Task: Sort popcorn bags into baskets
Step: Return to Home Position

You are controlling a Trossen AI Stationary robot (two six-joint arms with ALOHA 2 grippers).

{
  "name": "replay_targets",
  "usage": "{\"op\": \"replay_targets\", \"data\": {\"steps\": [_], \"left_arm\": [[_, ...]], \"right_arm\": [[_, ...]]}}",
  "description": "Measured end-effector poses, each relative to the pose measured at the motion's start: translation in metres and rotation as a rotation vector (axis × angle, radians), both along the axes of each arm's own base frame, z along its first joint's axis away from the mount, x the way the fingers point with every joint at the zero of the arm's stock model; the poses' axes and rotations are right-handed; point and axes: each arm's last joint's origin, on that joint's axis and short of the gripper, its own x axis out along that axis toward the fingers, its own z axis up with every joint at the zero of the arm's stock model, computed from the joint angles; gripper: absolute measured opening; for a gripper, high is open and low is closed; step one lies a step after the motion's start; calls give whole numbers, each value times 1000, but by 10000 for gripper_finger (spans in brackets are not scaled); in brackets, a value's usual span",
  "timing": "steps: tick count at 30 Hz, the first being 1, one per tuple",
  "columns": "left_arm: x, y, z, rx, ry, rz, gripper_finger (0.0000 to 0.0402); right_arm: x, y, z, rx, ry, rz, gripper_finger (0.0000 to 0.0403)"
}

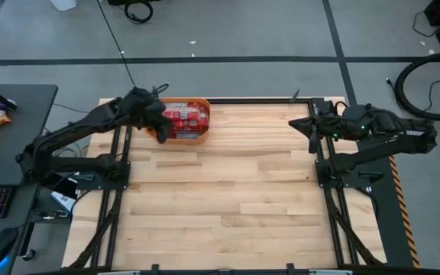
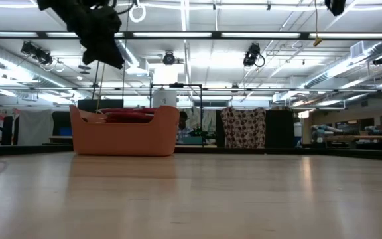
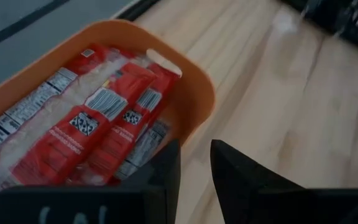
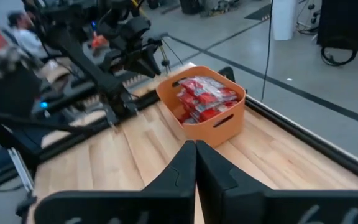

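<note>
Popcorn bags (image 3: 98, 124), small flat red packets with white bands and barcodes, lie stacked in the orange plastic tub with rounded corners (image 4: 211, 132). The tub stands at the far edge of the pale wooden worktop (image 1: 243, 191), toward its far left corner. The packets look light, thin and crinkly, probably slick, so a pinch across a short edge or seam should hold best. There is one tub; at least four packets show on top, and the pile hides the rest. The left gripper (image 3: 194, 148) hovers over the tub's rim on its near left side, fingers slightly parted around nothing. The right gripper (image 4: 196, 146) hangs by the worktop's far right corner, fingers pressed together, empty.
</note>
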Motion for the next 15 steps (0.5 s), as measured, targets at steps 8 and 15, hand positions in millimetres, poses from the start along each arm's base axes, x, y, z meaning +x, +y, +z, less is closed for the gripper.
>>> {"op": "replay_targets", "data": {"steps": [8,15], "left_arm": [[-25,-16,-3,-23,-109,65,93],[-43,-27,-12,-45,-218,120,93]], "right_arm": [[-18,-3,-30,93,-66,-39,12],[-38,-5,-46,131,-126,-72,8]]}}
